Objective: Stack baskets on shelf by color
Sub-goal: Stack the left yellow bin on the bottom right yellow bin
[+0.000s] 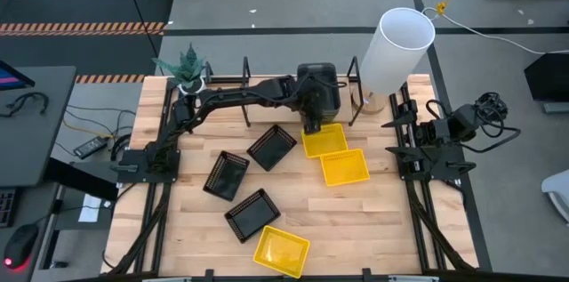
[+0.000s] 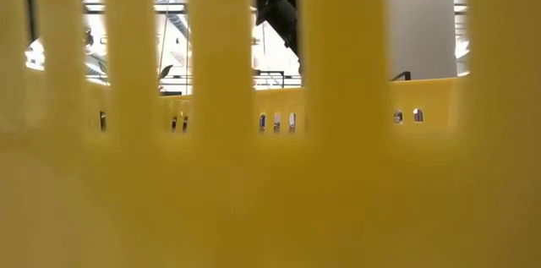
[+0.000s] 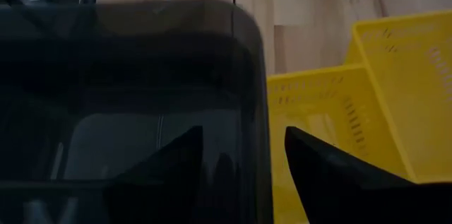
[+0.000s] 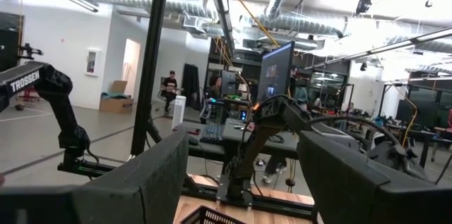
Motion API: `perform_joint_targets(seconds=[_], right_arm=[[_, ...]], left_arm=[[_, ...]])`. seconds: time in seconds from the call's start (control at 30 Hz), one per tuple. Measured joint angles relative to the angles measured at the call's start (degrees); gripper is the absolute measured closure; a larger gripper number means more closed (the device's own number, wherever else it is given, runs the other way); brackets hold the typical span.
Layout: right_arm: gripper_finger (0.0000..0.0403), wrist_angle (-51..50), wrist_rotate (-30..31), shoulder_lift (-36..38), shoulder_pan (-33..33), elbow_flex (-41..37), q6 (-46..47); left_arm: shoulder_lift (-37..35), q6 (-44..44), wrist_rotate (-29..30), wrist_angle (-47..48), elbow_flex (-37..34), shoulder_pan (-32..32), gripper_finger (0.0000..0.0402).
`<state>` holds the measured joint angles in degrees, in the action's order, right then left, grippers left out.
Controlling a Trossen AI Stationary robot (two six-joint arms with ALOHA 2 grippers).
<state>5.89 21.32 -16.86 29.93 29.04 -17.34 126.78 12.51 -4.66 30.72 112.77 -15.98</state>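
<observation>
the left gripper (image 3: pixel 240 160) is part open and empty beside a dark grey basket (image 3: pixel 127 97), at the top middle of the high view by the shelf (image 1: pixel 267 82). the yellow baskets (image 1: pixel 333 153) sit just below. the right gripper (image 4: pixel 240 174), far right, waits with its fingers wide apart.

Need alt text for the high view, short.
Overhead: the left arm reaches across the table's far side, its gripper empty beside a dark grey basket near the shelf. Three black baskets and three yellow baskets lie scattered on the wooden table. The right arm waits at the right edge.
</observation>
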Motion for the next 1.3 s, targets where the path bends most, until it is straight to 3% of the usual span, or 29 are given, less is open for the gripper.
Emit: perform_joint_targets(seconds=[0.7,0.97,1.3], right_arm=[[0.0133,-1.0,0.0,0.0,0.0,0.0,0.3],[0.0133,-2.2,0.1,0.0,0.0,0.0,2.5],[0.0133,-4.4,0.1,0.0,0.0,0.0,4.3]], left_arm=[[-0.9,-1.4,1.1,7.0,8.5,1.6,0.0179],[-3.2,0.7,4.1,3.9,7.2,4.0,0.0213],[-3.1,-1.1,5.3,8.8,7.1,7.1,0.0259]])
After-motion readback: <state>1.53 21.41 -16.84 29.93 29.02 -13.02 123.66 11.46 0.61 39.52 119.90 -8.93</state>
